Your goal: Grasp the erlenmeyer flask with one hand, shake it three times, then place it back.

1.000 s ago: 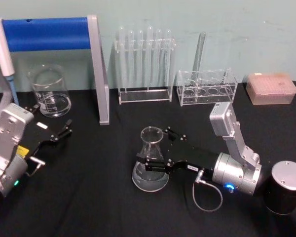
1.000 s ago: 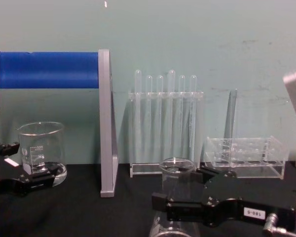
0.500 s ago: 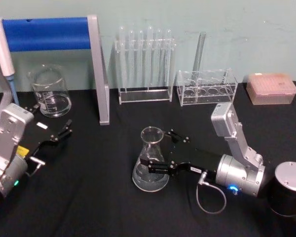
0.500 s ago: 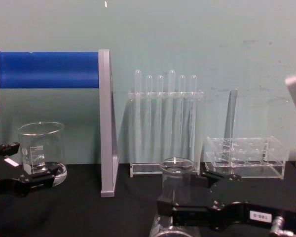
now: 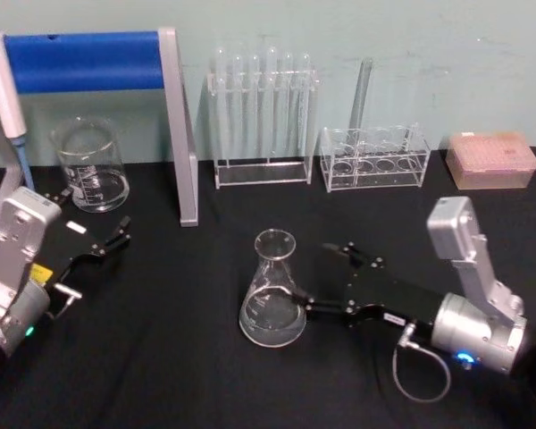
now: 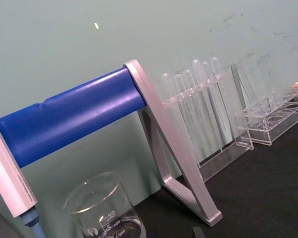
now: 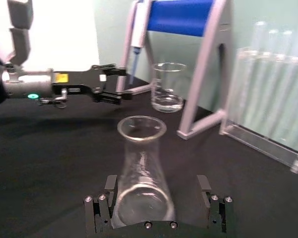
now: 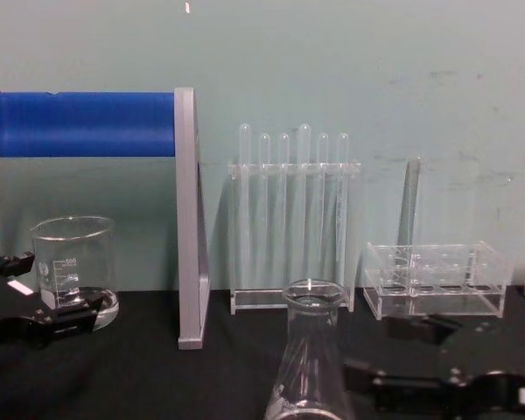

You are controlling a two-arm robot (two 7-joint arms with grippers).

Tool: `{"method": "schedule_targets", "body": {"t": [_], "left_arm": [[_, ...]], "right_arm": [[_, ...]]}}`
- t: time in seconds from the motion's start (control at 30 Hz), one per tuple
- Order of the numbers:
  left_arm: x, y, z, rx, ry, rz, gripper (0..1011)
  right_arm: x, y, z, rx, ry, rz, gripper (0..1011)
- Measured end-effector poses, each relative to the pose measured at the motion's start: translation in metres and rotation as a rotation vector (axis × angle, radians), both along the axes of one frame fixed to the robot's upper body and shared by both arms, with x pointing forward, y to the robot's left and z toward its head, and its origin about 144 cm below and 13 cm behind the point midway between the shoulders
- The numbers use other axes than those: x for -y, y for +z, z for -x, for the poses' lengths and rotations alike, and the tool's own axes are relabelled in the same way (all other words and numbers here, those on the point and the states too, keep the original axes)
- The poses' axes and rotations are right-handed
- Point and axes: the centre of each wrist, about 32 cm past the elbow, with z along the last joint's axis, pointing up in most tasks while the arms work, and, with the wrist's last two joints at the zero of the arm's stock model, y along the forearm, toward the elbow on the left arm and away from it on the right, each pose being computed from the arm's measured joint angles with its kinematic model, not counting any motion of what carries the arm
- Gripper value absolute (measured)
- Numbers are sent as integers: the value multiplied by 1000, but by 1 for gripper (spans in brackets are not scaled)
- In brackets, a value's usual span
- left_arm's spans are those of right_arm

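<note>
Glass erlenmeyer flask stood upright mid-bench, bare cloth all round. Your right claw sat at its 3 o'clock, fingers spread, released. Your left claw idled at 9 o'clock, fingers parted, near the beaker.

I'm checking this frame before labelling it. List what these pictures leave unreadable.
- Erlenmeyer flask: base cut off by the chest view's bottom edge; whether it holds liquid is unclear.
- Flask's faint markings: too small to read in the head view.
- Right gripper: blurred in the chest view.
- Left gripper: cut off by the chest view's left edge.
- Beaker: printed graduations too small.
</note>
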Motion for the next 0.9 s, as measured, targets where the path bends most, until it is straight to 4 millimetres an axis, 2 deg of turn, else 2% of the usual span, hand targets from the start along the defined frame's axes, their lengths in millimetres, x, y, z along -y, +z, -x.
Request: {"method": "schedule_targets", "body": {"t": [0.27, 0.5, 0.9], "left_arm": [[0, 0, 0, 0, 0, 0, 1001], [0, 0, 0, 0, 0, 0, 1001], [0, 0, 0, 0, 0, 0, 1001]], "right_arm": [[18, 6, 12, 30, -147, -22, 1003], [18, 7, 10, 81, -288, -35, 1002], [0, -10, -22, 73, -455, -1, 1003]]}}
